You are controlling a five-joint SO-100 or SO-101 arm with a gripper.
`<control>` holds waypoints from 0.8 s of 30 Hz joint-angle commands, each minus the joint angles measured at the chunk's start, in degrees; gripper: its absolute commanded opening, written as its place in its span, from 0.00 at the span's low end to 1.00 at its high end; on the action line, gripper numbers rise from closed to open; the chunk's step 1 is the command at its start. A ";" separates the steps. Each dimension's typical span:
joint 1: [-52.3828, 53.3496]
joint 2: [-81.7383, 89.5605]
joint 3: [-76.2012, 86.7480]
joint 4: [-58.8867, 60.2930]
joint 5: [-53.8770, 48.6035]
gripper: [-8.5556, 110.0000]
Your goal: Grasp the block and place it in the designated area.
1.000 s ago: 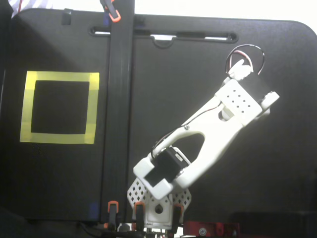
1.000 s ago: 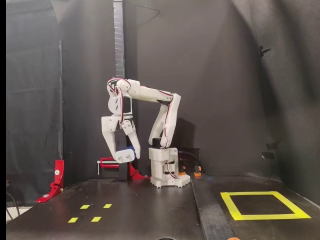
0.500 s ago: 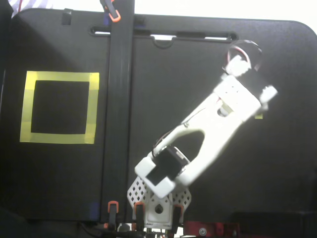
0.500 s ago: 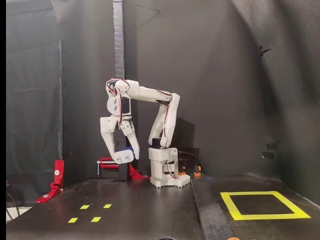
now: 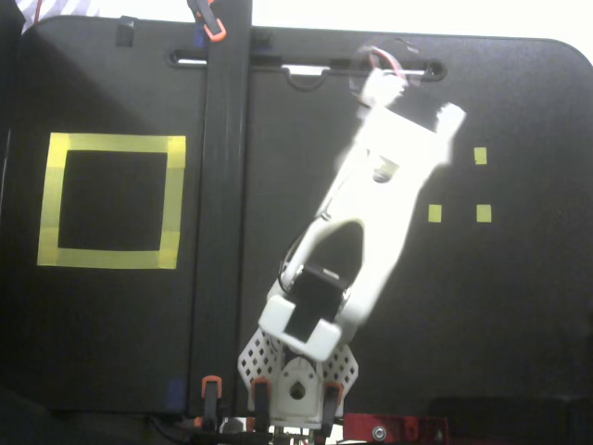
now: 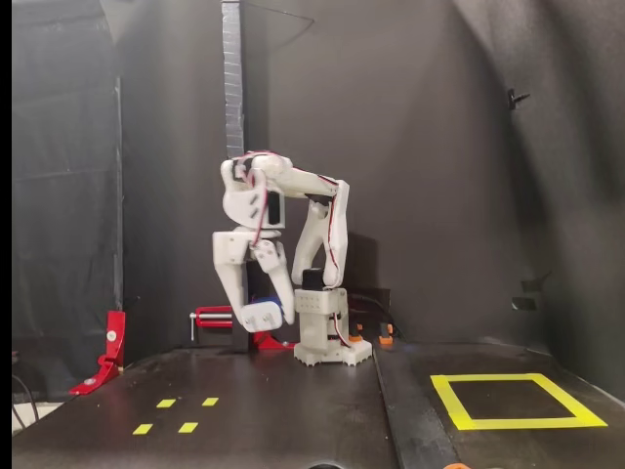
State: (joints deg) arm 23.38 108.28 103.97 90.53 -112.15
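My white plastic robot arm (image 5: 371, 232) has swung over toward the left in the top-down fixed view since a moment ago, and now three small yellow tape squares (image 5: 456, 197) show on the black table (image 5: 519, 306) where the arm used to cover them. In the side fixed view I count four of these squares (image 6: 177, 415) near the front.

The arm is blurry in the top-down view, and I cannot see the gripper there because the arm hides it. In the side view the white two-finger gripper (image 6: 262, 318) hangs down, lifted off the table. The small dark-blue block (image 6: 265, 321) shows at its tip, so the fingers look squeezed on it. I can see the block's white face and its two prongs between the fingertips.

The big square outline of yellow tape (image 5: 111, 201) lies well apart from the arm, on the far side of a dark flat strip lying along the table. Nothing sits inside it. In the side view it is at the right front (image 6: 515, 402), with open table all around.

A red clamp (image 6: 105, 354) sits at the left edge, away from the gripper.
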 commanded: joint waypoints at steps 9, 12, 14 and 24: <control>-17.05 -3.52 -2.46 -6.06 18.98 0.25; -22.32 -4.66 -2.46 -7.21 23.82 0.25; -25.93 -5.45 -2.46 -8.26 27.16 0.25; -42.54 -6.06 -2.55 -10.46 40.61 0.25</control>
State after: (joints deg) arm -16.70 102.04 103.97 80.77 -73.56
